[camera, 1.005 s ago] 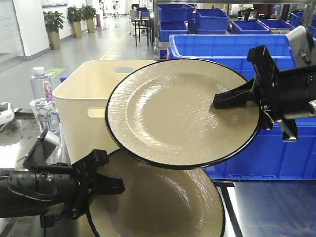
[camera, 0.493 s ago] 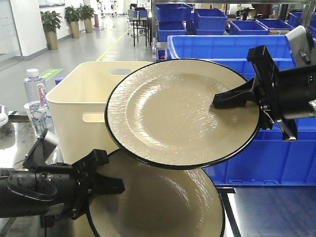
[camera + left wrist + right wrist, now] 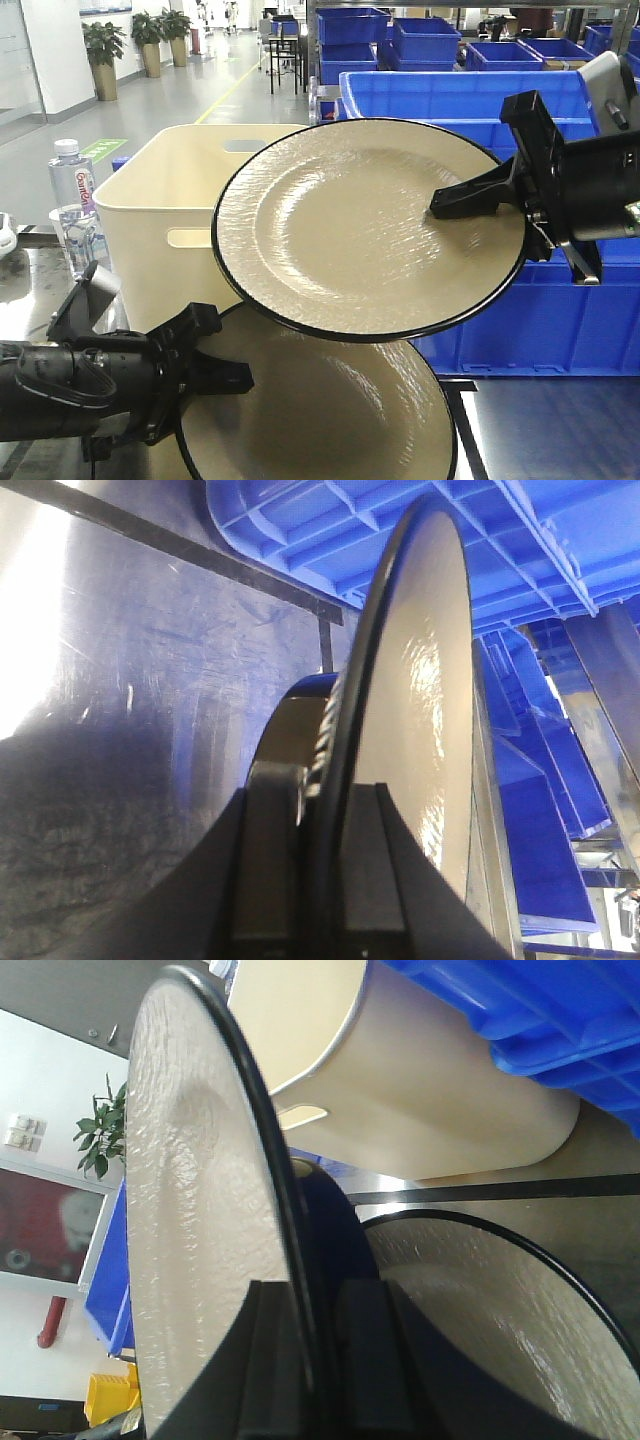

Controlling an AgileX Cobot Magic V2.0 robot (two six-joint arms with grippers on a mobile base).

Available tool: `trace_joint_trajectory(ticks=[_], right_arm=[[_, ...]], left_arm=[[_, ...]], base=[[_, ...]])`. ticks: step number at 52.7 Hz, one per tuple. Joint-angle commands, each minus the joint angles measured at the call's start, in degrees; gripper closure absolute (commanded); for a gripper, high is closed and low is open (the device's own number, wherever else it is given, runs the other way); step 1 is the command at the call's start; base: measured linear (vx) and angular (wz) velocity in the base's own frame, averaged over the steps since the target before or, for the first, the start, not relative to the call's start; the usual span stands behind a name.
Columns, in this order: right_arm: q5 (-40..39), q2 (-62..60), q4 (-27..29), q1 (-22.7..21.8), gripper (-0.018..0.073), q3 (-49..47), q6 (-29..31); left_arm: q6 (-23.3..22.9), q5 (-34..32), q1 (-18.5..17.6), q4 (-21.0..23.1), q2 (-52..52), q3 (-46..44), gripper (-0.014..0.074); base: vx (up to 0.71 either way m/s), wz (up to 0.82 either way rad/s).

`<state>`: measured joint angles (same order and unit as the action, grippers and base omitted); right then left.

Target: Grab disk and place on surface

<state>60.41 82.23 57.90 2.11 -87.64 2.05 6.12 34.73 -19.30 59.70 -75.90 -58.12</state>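
Two cream disks with black rims show in the front view. The upper disk [image 3: 360,230] hangs tilted in the air, and my right gripper [image 3: 440,208] is shut on its right rim. In the right wrist view that disk [image 3: 190,1210] stands edge-on between the right gripper's [image 3: 315,1295] fingers. The lower disk [image 3: 330,420] lies low over the dark glossy surface [image 3: 550,420], with my left gripper [image 3: 235,378] shut on its left rim. The left wrist view shows this disk [image 3: 430,680] edge-on in the left gripper [image 3: 325,790], above the surface [image 3: 150,680]. Whether it touches the surface is unclear.
A cream plastic bin [image 3: 170,200] stands behind the disks at the left. Blue crates [image 3: 560,310] line the back and right. A water bottle [image 3: 70,180] and a clear cup [image 3: 75,235] stand at the far left.
The background has shifted: the bottle and the cream bin sit a little further left than in the oldest view. Both grippers and both disks keep their places in the view.
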Motion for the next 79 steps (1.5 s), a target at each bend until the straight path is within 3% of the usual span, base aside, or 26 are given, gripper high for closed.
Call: trace_joint_trajectory(ticks=[1, 12, 31, 50, 60, 65, 79], right_arm=[[-4.01, -2.53, 6.88, -0.13, 0.0568, -2.35, 0.14], [-4.01, -2.53, 6.60, -0.13, 0.0568, -2.35, 0.14], [-4.97, -2.53, 6.54, -0.13, 0.0568, -2.35, 0.14], [-5.40, -2.53, 6.59, -0.13, 0.0568, -2.35, 0.14], [-5.58, -2.53, 6.59, -0.13, 0.0568, -2.35, 0.22], [-5.30, -2.53, 6.48, -0.13, 0.0568, -2.35, 2.98], [-4.89, -2.53, 6.37, -0.13, 0.0568, -2.35, 5.42]], left_arm=[[-0.85, -2.51, -0.26, 4.89, 2.01, -2.23, 0.0595], [-0.85, -4.87, -0.26, 4.55, 1.91, -2.23, 0.0595], [-1.03, 3.67, -0.26, 3.13, -4.67, -2.23, 0.0594], [-1.03, 5.58, -0.26, -1.76, -11.37, -2.23, 0.0552], [-1.03, 5.84, 0.92, -11.59, -11.76, -2.30, 0.0449], [-1.03, 8.01, 2.27, -15.45, -11.69, -2.30, 0.0368], [-0.98, 12.70, 4.41, -19.56, -11.62, -2.30, 0.0127]], base=[[0.00, 0.00], [0.00, 0.00], [0.00, 0.00], [0.00, 0.00], [0.00, 0.00], [0.00, 0.00], [0.00, 0.00]])
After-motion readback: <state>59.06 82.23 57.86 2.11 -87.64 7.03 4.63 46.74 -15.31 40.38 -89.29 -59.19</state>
